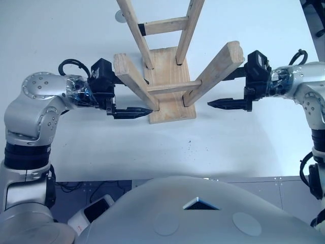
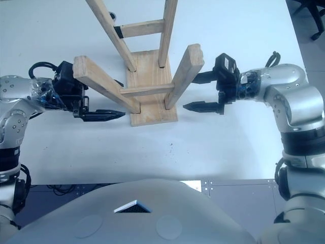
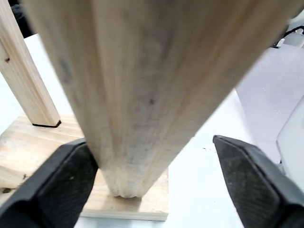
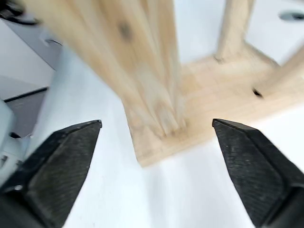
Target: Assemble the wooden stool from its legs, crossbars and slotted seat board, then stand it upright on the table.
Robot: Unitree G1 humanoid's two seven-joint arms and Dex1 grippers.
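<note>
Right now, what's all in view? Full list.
Board: 1, pale wood, flat on the table, centre.
Legs: 4, pale wood, standing up out of the board.
Crossbars: 2, pale wood, one between the near legs, one between the far legs.
Disc: 1, small, grey, on the table beyond the stool.
Specks: a few, dark, on the table in front of the board.
Table: 1, white, under everything.
Left gripper: 1, black, open, at the near left leg.
Right gripper: 1, black, open, at the near right leg.
</note>
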